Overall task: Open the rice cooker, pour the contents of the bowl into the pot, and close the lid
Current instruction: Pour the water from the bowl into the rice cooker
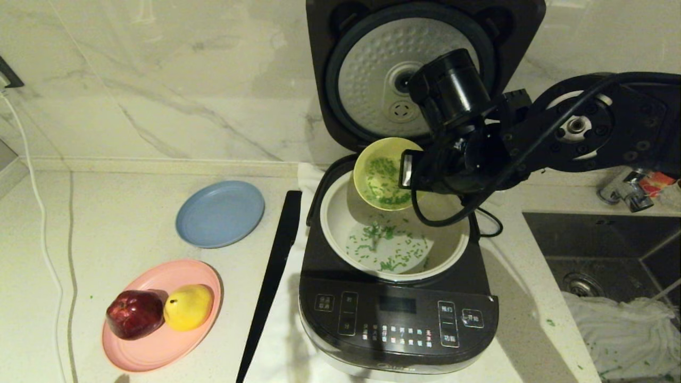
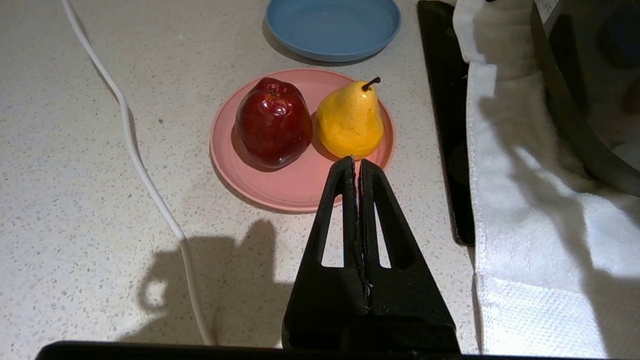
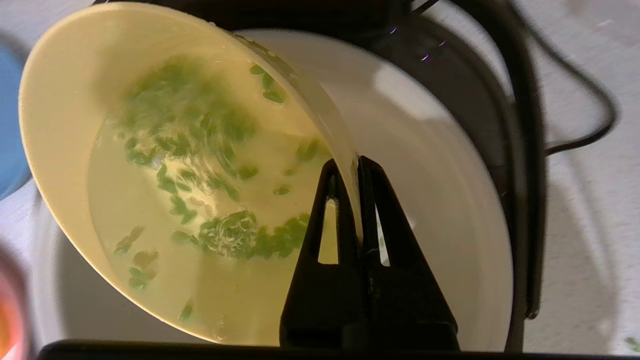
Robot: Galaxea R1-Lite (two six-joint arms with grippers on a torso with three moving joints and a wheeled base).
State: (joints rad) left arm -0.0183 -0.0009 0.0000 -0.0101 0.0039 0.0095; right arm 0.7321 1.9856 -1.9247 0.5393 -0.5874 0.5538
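The rice cooker [image 1: 399,314] stands with its lid [image 1: 420,69] raised, dimpled silver plate facing me. My right gripper [image 3: 356,162] is shut on the rim of the pale yellow bowl [image 1: 384,173], which hangs tipped on its side over the cream-white pot [image 1: 452,255]. Green chopped contents [image 3: 235,235] cling inside the bowl with pale liquid, and more green bits [image 1: 385,244] lie on the pot's floor. My left gripper [image 2: 357,162] is shut on nothing, above the counter near the pink plate [image 2: 295,185].
A blue plate [image 1: 220,214] and a pink plate [image 1: 159,340] with a red apple [image 1: 134,314] and yellow pear [image 1: 188,306] lie left of the cooker. A black strip [image 1: 274,271] and white towel [image 2: 530,200] run beside it. A sink [image 1: 612,255] is at right.
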